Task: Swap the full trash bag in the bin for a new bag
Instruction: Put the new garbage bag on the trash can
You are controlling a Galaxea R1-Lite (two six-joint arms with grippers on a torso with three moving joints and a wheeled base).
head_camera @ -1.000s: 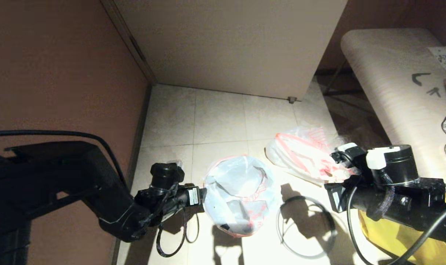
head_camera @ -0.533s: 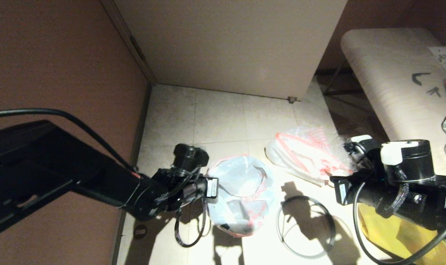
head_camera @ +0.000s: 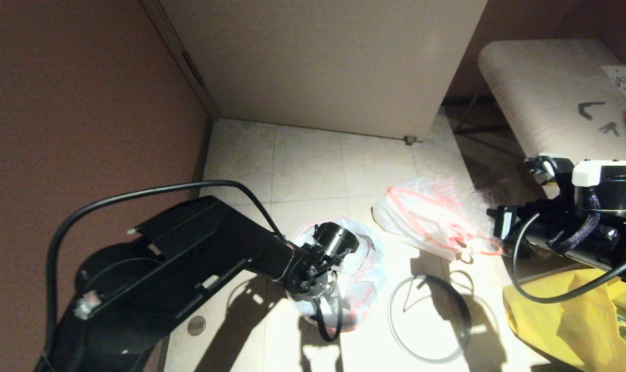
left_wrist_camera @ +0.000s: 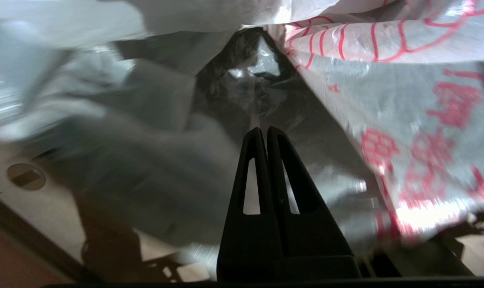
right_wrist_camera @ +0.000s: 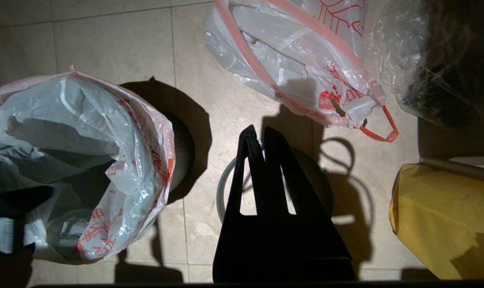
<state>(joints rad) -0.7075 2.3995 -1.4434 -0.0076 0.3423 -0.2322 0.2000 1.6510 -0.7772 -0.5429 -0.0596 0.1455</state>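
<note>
The bin (right_wrist_camera: 182,154) stands on the floor, its black wall showing below the new bag (head_camera: 368,257) that lines it. The new bag's open mouth (right_wrist_camera: 106,160) is crumpled, with red print on it. My left gripper (left_wrist_camera: 263,131) is down inside that bag, shut, with nothing between its fingers. The full trash bag (head_camera: 426,217) lies on the floor beyond, its red drawstring loop (right_wrist_camera: 379,130) trailing. The grey hoop (head_camera: 429,318) lies flat on the floor beside the bin. My right gripper (right_wrist_camera: 257,131) hangs shut and empty above the hoop (right_wrist_camera: 222,188).
A yellow bag (head_camera: 566,320) sits at the right, under my right arm. A clear crinkly bag with dark contents (right_wrist_camera: 425,60) lies next to the full bag. A pale bench (head_camera: 550,103) stands at the right, a cabinet (head_camera: 323,62) behind, a brown wall (head_camera: 85,103) at the left.
My left arm swung from beside the bin over its rim and down into the new bag. My right arm pulled back to the right, away from the full bag.
</note>
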